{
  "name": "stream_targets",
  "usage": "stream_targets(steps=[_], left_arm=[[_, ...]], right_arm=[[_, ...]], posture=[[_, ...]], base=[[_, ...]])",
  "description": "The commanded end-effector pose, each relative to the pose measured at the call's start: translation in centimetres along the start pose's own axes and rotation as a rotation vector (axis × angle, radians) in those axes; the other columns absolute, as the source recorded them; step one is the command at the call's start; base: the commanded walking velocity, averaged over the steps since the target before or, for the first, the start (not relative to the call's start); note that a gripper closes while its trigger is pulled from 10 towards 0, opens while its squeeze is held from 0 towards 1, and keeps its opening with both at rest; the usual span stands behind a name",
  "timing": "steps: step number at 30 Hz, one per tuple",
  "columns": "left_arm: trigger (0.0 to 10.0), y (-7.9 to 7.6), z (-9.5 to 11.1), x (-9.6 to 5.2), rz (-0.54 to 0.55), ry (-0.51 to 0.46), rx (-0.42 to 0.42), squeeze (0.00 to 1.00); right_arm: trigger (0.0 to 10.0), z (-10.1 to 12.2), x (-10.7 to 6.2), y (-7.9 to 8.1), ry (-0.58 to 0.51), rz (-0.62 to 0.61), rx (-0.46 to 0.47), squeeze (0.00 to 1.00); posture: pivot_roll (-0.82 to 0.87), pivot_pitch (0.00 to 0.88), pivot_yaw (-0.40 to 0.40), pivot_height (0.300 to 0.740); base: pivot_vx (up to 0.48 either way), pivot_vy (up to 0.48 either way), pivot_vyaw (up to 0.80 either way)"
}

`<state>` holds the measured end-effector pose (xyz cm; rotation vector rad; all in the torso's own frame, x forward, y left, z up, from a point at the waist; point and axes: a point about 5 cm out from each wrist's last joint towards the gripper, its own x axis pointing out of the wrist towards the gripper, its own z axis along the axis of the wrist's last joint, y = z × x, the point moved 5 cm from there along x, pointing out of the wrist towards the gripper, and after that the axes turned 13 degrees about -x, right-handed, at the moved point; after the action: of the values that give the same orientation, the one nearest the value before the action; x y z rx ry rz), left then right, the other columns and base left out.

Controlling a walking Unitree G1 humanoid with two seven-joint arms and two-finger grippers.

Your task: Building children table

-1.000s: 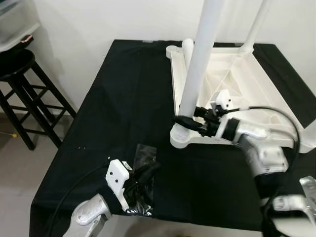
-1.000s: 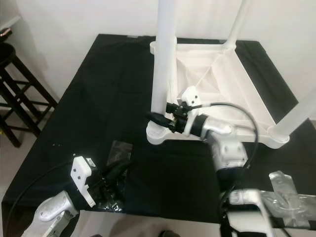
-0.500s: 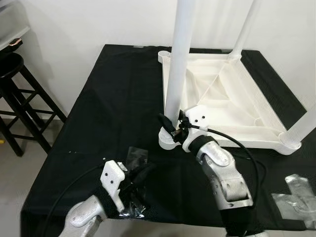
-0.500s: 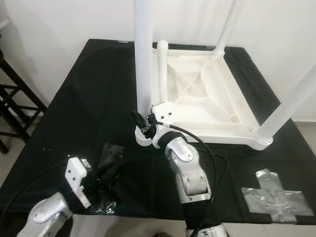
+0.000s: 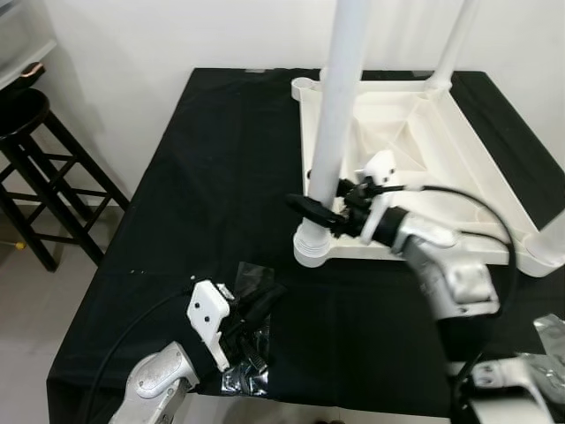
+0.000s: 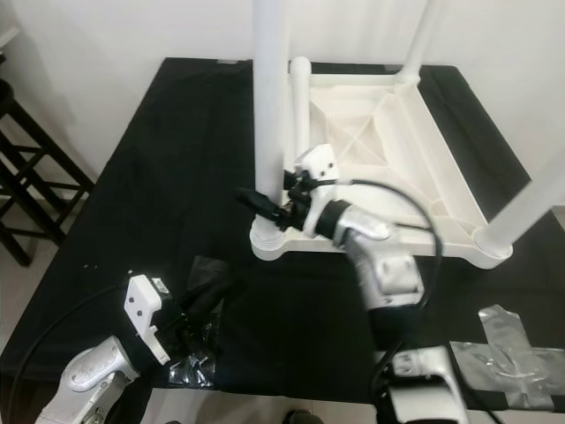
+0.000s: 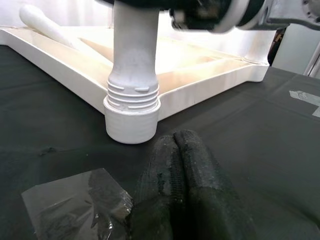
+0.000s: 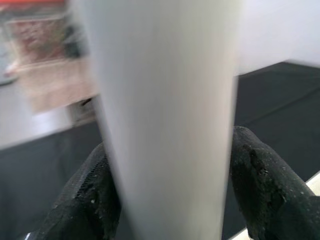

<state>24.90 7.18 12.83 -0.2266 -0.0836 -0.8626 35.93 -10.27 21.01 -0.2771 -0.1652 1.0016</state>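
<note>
R gripper [image 5: 320, 213] open round white table leg [image 5: 340, 115] just above corner socket [image 5: 311, 247], screwing step. Next: twist till threads seat. L gripper [image 7: 180, 165] pinched shut, empty, near socket.

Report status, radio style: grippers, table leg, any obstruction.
Right gripper open round upright table leg above its corner socket. Left gripper shut, idle, by plastic bag. Nothing blocking.

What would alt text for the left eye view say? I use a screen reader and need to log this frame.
The right gripper is open around an upright white leg at the corner of an upturned white table on a black cloth. The left gripper rests shut near a plastic bag; a black stool stands at left.
</note>
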Motion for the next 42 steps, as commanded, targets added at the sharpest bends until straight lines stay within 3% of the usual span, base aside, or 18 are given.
stream_targets(steps=[1,6,7,17,23,24,25,26,28,30,31,33,41,42], left_arm=[[10.0,0.1,-0.6,-0.2,0.008,0.02,-0.01,0.0],[10.0,0.1,-0.6,-0.2,0.009,0.021,-0.011,0.0],[10.0,0.1,-0.7,-0.2,0.008,0.022,-0.011,0.0],[10.0,0.0,-0.6,-0.2,0.007,0.021,-0.011,0.0],[10.0,-0.1,-0.6,-0.3,0.005,0.022,-0.01,0.0],[10.0,-0.2,-0.5,-0.4,0.005,0.022,-0.01,0.0],[10.0,-0.2,-0.5,-0.5,0.005,0.022,-0.009,0.0],[10.0,-0.2,-0.5,-0.5,0.005,0.022,-0.009,0.0],[10.0,-0.1,-0.3,-0.5,0.008,0.02,-0.007,0.0],[10.0,-0.1,-0.3,-0.5,0.008,0.02,-0.007,0.0],[10.0,0.0,-0.3,-0.5,0.008,0.02,-0.006,0.0],[10.0,0.0,-0.4,-0.5,0.01,0.02,-0.006,0.0],[10.0,0.0,-0.4,-0.3,0.012,0.022,0.0,0.0],[10.0,0.0,-0.4,-0.3,0.015,0.019,0.001,0.0]], right_arm=[[10.0,0.0,-0.1,0.4,-0.021,0.09,0.015,0.0],[9.9,-0.4,-0.1,0.1,-0.017,0.19,0.059,0.0],[0.0,-0.9,0.2,-0.9,0.0,0.165,0.089,0.0],[0.0,-0.9,-0.5,-1.6,-0.019,0.163,0.093,0.0],[0.0,-1.6,-1.3,-1.7,0.014,0.068,0.062,0.0],[0.0,-2.2,-1.5,-1.7,0.049,0.009,0.053,0.0],[0.0,-4.0,-1.2,-1.5,0.129,-0.172,0.06,0.0],[0.0,-4.0,-1.2,-1.5,0.129,-0.172,0.06,0.0],[0.0,-7.5,-1.8,-0.2,0.289,-0.6,0.135,0.0],[0.0,-7.5,-1.8,-0.2,0.289,-0.6,0.135,0.0],[0.0,-8.0,-0.4,3.4,0.35,-0.526,0.064,0.0],[0.0,-7.1,0.5,3.8,0.295,-0.495,0.062,0.0],[0.0,-7.9,1.1,2.9,0.312,-0.465,0.077,0.0],[10.0,-7.9,0.9,3.1,0.321,-0.457,0.087,0.0]], posture=[[-0.02,0.137,-0.014,0.74],[-0.01,0.135,-0.014,0.74],[-0.01,0.135,-0.014,0.74],[-0.01,0.144,-0.015,0.74],[-0.01,0.153,-0.01,0.74],[-0.01,0.156,-0.013,0.74],[-0.01,0.159,-0.017,0.74],[-0.01,0.159,-0.017,0.74],[-0.02,0.165,-0.007,0.74],[-0.02,0.165,-0.007,0.74],[-0.02,0.164,-0.006,0.74],[-0.02,0.157,-0.001,0.74],[0.0,0.152,-0.011,0.74],[0.0,0.15,-0.017,0.74]], base=[[0.0,0.0,0.0],[0.0,0.0,0.0],[0.0,0.0,0.0],[0.0,0.0,0.0],[0.0,0.0,0.0],[0.0,0.0,0.0],[0.0,0.0,0.0],[0.0,0.0,0.0],[0.0,0.0,0.0],[0.0,0.0,0.0],[0.0,0.0,0.0],[0.0,0.0,0.0],[0.0,0.0,0.0],[0.0,0.0,0.0]])
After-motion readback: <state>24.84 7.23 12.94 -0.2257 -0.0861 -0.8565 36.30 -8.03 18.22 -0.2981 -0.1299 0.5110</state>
